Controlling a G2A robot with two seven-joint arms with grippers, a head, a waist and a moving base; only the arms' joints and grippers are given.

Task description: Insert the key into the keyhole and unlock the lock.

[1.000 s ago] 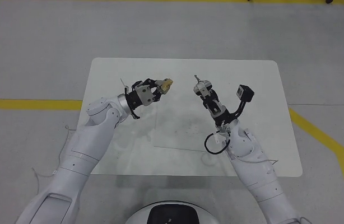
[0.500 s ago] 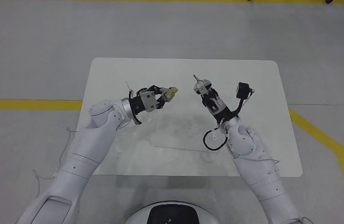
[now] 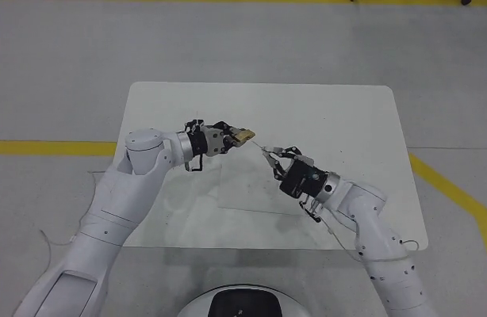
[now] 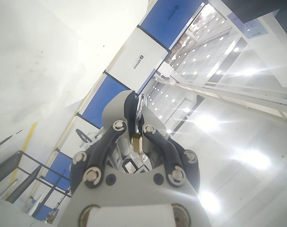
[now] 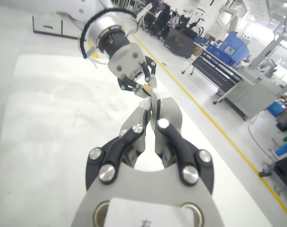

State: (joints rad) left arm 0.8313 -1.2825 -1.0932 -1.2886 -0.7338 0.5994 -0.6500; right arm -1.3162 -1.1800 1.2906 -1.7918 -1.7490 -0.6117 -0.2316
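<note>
My left gripper [image 3: 237, 135] is shut on a small brass padlock [image 3: 243, 135], held above the middle of the white table [image 3: 347, 111]. In the left wrist view the padlock [image 4: 137, 144] sits between the shut fingers, its shackle pinched at the tips. My right gripper [image 3: 269, 155] is shut on a thin silver key [image 3: 263, 149] whose tip points at the lock from close by. In the right wrist view the key [image 5: 153, 100] stands edge-on between the fingers, just short of the padlock [image 5: 148, 88] in the left gripper [image 5: 145, 90].
A faint transparent sheet [image 3: 247, 186] lies on the table under both grippers. A yellow floor line [image 3: 45, 147] runs past the table's sides. Workbenches and seated people show far off in the right wrist view.
The right arm has swung down and left, turning the key from upright to pointing at the lock. The left gripper has carried the padlock right, toward the key.
</note>
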